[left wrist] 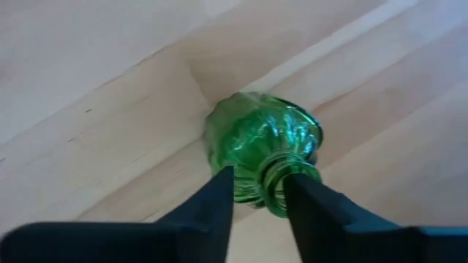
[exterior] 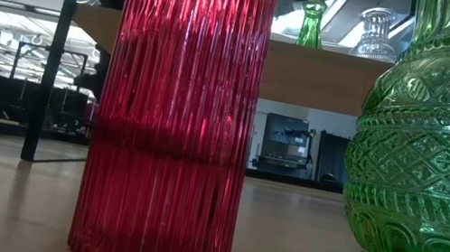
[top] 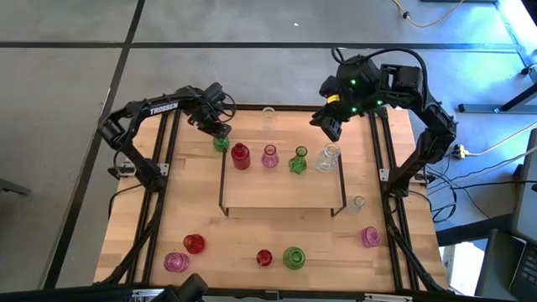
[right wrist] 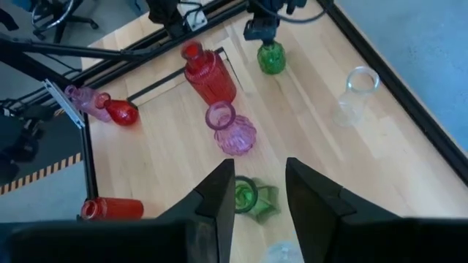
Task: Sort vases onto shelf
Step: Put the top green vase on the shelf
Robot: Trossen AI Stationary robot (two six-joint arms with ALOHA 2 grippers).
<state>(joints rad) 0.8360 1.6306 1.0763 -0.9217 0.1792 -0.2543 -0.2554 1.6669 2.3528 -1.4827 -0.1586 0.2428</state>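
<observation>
Left hand (left wrist: 257, 191) narrowed on neck of small green vase (left wrist: 262, 142), vase standing at shelf's (top: 281, 195) back left corner. Right hand (right wrist: 259, 191) part open, empty, hovering over shelf's back right part above second green vase (right wrist: 252, 197). Red vase (top: 240, 156), pink vase (top: 269, 157), clear vase (top: 328, 158) in row along shelf's back edge.

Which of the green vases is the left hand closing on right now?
The green vase at the shelf's back left corner. The left hand is closing on its neck; the other green vases, one on the shelf and one at the table's front, stand free.
</observation>
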